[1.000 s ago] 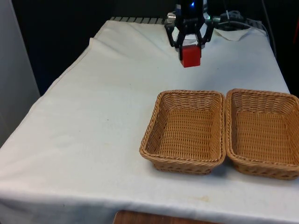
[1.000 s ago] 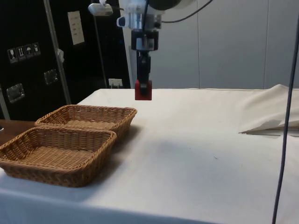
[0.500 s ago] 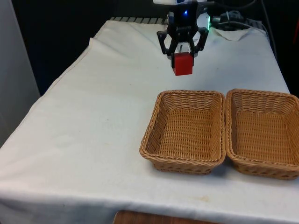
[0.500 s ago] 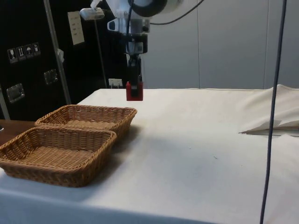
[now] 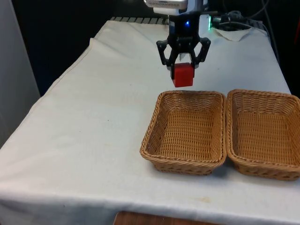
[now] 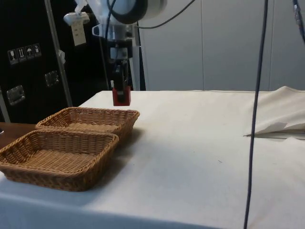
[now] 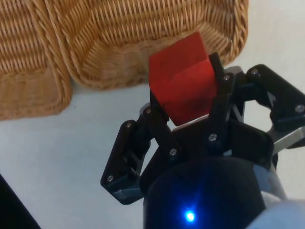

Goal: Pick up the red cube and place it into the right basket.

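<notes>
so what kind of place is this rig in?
Most likely a robotics lab or test cell, not a home. A table under a white cloth holds just two identical wicker baskets and a red cube clamped in the gripper, with black equipment cases and loose cables around it.

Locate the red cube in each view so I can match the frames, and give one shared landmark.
Front view: red cube held in the claw, in the air just beyond the far rim of the basket on the front view's left.
Side view: red cube hanging above the farther basket.
Wrist view: red cube between the fingers.
Shared landmark: that basket's rim.
</notes>
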`<state>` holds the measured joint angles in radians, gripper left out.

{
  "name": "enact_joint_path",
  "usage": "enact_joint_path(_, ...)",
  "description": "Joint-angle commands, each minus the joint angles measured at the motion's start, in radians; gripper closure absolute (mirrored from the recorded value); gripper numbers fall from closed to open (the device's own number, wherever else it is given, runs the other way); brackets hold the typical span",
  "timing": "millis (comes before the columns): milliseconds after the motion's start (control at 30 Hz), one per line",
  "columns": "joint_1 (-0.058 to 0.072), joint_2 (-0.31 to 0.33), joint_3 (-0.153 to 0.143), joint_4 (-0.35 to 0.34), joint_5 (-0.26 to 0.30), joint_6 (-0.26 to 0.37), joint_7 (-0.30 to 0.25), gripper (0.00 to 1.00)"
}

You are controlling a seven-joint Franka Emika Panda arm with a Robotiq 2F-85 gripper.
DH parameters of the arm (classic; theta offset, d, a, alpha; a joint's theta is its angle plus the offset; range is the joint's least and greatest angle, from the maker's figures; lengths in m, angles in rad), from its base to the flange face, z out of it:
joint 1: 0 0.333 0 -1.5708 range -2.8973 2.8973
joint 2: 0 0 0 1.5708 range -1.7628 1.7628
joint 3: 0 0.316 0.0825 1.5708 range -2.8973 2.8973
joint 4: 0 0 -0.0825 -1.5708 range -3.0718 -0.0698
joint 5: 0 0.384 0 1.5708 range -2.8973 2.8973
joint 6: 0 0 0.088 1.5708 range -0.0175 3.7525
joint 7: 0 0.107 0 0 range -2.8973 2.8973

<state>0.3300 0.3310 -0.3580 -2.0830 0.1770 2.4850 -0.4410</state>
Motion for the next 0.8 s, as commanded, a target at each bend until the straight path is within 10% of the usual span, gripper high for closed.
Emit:
enact_joint_path(0,-0.004,0.018,0.008,0.022,0.014,-0.011,-0.004,0.99)
enact_joint_path(767,-0.011,0.286,0.021,0.288,0.082,-0.050,0.002,0.99)
